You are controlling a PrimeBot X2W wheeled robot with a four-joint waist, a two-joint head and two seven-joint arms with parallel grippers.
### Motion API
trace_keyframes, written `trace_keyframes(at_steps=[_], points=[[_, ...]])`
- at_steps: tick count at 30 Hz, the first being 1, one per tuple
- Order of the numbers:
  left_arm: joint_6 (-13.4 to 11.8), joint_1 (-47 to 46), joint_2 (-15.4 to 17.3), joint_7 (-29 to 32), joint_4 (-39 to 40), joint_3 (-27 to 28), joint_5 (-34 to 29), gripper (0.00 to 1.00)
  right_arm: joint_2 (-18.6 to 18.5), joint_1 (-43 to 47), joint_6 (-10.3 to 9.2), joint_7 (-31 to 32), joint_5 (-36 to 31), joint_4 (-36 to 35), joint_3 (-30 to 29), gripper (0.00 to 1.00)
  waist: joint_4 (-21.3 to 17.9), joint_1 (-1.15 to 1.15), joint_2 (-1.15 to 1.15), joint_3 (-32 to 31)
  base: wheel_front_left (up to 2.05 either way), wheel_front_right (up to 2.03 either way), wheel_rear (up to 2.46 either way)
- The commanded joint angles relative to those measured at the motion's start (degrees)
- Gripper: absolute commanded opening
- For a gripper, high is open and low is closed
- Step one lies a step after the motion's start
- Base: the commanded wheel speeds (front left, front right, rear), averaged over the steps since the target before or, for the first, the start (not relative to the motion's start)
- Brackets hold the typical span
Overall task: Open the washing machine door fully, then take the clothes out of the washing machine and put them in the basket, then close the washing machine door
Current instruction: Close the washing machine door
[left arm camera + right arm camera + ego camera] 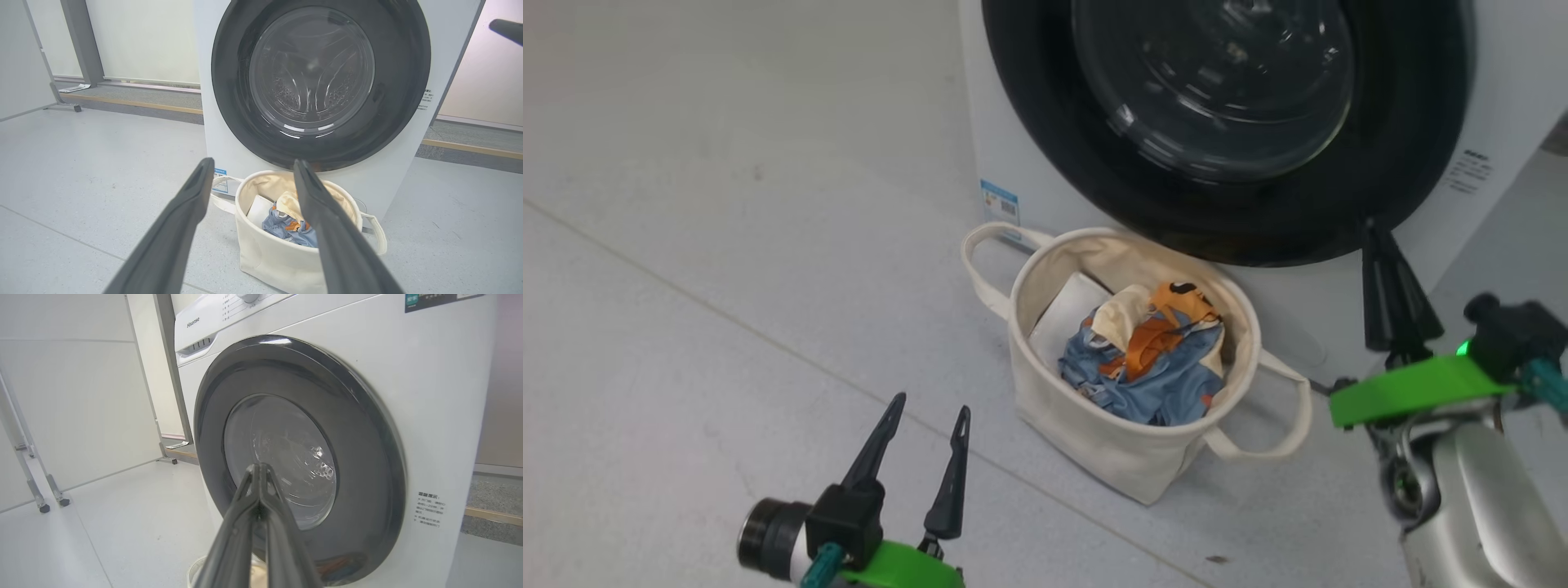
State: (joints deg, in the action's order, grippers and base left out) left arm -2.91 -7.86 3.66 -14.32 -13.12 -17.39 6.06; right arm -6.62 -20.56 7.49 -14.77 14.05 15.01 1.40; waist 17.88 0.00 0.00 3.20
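Student: Gripper states?
Tutor: Right gripper [1372, 233] closed tight, empty, tips close by the washing machine door [1045, 122] at its lower rim; left gripper [931, 406] spread wide, empty, near the basket [1094, 433].
Student: Clothes [1160, 367]?
Tutor: In the basket. Door appears flush; likely best to press its rim squarely, confirming the latch.
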Motion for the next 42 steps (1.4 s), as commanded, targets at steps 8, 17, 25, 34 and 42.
trace_keyframes(at_steps=[8, 17, 25, 34, 42], points=[[1.1, 0.7, 1.4, -0.7, 1.8, 4.9, -1.1, 1.0, 3.1, 7.3, 0.0, -0.2, -4.2, -6.2, -2.1, 0.0, -3.9, 0.0, 0.0, -2.8, 0.0, 0.0, 0.0], [2.5, 1.4, 2.0, -0.7, 1.9, 5.6, -2.7, 1.0, 3.7, 17.2, 0.0, -0.2, -5.2, -9.3, -6.6, 1.0, -4.6, 0.0, 0.0, -4.8, 0.0, 0.0, 0.0], [2.6, -0.3, 1.0, -0.7, 1.8, 4.7, -3.3, 1.0, 3.7, 21.3, 0.0, -0.2, -7.6, -14.0, -7.6, 1.0, -3.6, 0.0, 0.0, -4.5, 0.0, 0.0, 0.0], [2.2, -1.3, 0.2, -0.7, 1.9, 4.2, -3.4, 1.0, 3.7, 21.7, 0.0, -0.2, -7.4, -16.9, -8.5, 1.0, -3.9, 0.0, 0.0, -4.1, 0.0, 0.0, 0.0], [1.6, -1.0, -0.1, -0.7, 3.3, 6.2, -2.6, 1.0, 3.7, 21.7, 0.0, -0.2, -7.3, -16.8, -8.6, 1.0, -4.3, 0.0, 0.0, -3.4, 0.0, 0.0, 0.0]])
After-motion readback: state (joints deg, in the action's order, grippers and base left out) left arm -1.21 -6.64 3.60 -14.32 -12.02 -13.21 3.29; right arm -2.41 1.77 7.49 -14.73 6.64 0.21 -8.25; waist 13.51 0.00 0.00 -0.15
